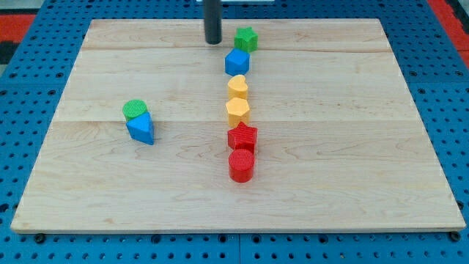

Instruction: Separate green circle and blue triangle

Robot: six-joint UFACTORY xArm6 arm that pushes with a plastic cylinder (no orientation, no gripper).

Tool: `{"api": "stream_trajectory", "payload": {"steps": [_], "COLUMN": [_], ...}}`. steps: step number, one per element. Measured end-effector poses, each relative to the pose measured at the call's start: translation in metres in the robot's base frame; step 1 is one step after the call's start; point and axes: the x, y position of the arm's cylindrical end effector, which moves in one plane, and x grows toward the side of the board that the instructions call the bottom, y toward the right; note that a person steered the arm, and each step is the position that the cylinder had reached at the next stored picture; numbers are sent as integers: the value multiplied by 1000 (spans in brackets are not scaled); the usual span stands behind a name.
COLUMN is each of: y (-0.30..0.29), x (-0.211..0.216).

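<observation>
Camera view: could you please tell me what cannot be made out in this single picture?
- The rod above my tip: cut off by the view's top edge.
- Green circle and blue triangle: they look pressed together, but whether they touch cannot be told.
- Red star: its lower part is hidden by the red cylinder.
- The two yellow blocks: exact shapes too small to be sure.
</observation>
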Motion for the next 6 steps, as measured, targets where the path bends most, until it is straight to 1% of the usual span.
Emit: {"api": "stream_trajectory", "payload": {"steps": [1,3,4,6], "y": [-36,-85,-88,-93], "x": [25,93,134,202]}}
